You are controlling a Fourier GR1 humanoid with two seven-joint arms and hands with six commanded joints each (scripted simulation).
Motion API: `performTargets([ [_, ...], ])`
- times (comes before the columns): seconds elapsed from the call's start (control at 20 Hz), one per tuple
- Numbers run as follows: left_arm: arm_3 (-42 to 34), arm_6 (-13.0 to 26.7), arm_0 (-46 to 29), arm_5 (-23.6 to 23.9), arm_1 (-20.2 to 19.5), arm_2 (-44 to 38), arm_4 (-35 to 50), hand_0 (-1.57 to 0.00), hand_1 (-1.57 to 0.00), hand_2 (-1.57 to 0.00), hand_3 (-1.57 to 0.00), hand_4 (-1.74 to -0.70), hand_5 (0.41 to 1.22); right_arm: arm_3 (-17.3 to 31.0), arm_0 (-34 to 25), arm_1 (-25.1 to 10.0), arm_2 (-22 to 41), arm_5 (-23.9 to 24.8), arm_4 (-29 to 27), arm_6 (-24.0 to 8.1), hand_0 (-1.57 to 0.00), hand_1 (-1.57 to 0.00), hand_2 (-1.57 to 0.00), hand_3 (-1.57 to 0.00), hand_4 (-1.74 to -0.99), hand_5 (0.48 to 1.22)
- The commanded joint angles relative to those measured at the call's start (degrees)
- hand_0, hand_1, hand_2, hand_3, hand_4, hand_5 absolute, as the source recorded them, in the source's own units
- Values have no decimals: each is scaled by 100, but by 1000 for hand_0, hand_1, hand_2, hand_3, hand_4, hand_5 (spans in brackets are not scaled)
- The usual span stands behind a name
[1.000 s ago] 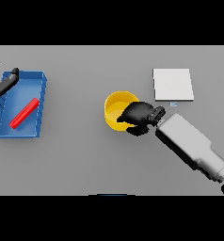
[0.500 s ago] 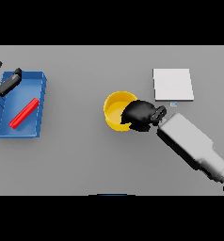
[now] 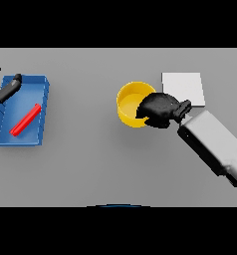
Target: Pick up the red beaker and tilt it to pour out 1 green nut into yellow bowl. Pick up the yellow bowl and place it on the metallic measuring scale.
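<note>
The yellow bowl (image 3: 129, 103) sits near the table's middle, and I see no nut inside it. My right hand (image 3: 159, 110) is curled over the bowl's right rim, gripping it. Just right of the bowl lies the pale square measuring scale (image 3: 185, 87), its near-left corner hidden by the hand. The red beaker (image 3: 25, 119) lies on its side in the blue tray (image 3: 42, 104) at the far left. My left hand (image 3: 5, 90) hovers over the tray's far-left corner with its fingers spread.
The right forearm (image 3: 214, 147) slants from the lower right across the table up to the bowl. The blue tray's walls stand around the beaker at the table's left edge.
The right hand and the yellow bowl have shifted together to the right and farther away, closer to the scale. The left hand has barely moved.
</note>
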State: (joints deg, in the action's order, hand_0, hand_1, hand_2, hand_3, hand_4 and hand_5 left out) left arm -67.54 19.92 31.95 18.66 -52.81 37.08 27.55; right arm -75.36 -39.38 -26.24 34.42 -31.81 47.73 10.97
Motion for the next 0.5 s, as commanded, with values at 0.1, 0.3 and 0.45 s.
performTargets([
  [0.1, -41, 26, 51, -29, -15, 2, -1, 1, 1, 1, 1, -714, 686, -215, 70, -155, -196, 88, 16, -261, -1567, -1567, -1478, -1170, -1740, 1220],
  [0.3, -158, 141, 81, 15, -81, -20, 28, 1, 1, 1, 1, -721, 694, -400, 58, -247, -370, 10, 0, -445, -1563, -1569, -1526, -1157, -1740, 1220],
  [0.45, -192, 170, 36, 32, -117, -31, 44, 1, 1, 1, 1, -727, 710, -276, 66, -466, -512, 232, 53, -349, -1567, -1570, -1527, -1151, -1741, 1221],
])
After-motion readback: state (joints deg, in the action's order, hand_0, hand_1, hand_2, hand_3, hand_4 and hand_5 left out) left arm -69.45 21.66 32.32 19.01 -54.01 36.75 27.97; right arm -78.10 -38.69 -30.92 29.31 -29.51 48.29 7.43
